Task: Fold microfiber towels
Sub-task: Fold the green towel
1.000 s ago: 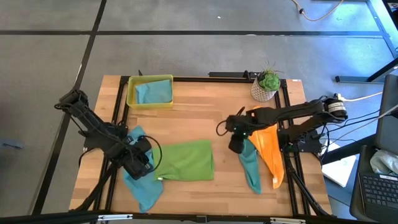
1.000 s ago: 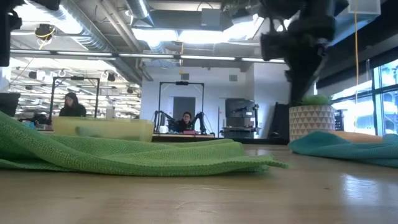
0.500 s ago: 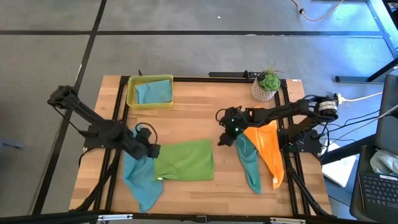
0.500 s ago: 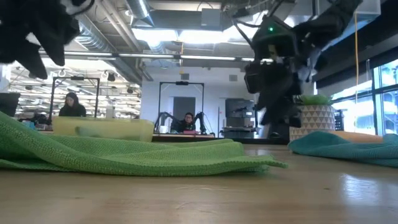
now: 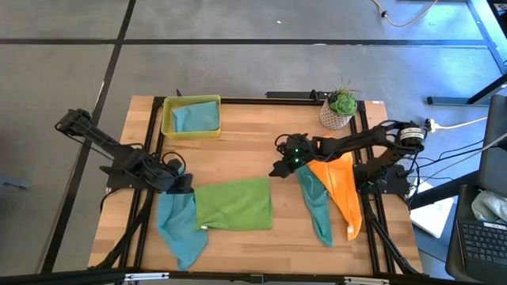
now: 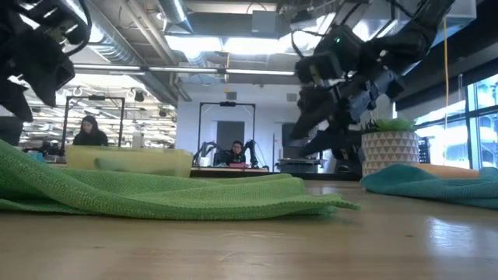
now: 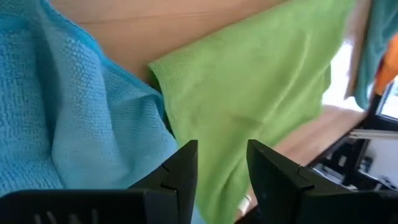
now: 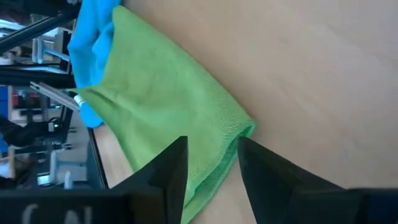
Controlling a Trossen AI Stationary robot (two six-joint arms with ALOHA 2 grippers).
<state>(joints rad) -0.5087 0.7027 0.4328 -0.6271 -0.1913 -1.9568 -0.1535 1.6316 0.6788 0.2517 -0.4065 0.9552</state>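
While flat mid-tabletop (image 5: 238, 154), soft lime green microfiber towel (image 5: 234, 203) flanked by left claw (image 5: 184, 187) and right claw (image 5: 276, 169), both parted, holding nothing. Could easily snag light blue cloth (image 5: 179, 226) overlapping left edge, dragging both.

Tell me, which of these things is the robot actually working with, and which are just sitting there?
Part of the job:
green towel
blue towel beside it
teal towel
orange towel
left hand, right hand, both open

Just lying about:
yellow-green tray
blue towel in the tray
potted plant
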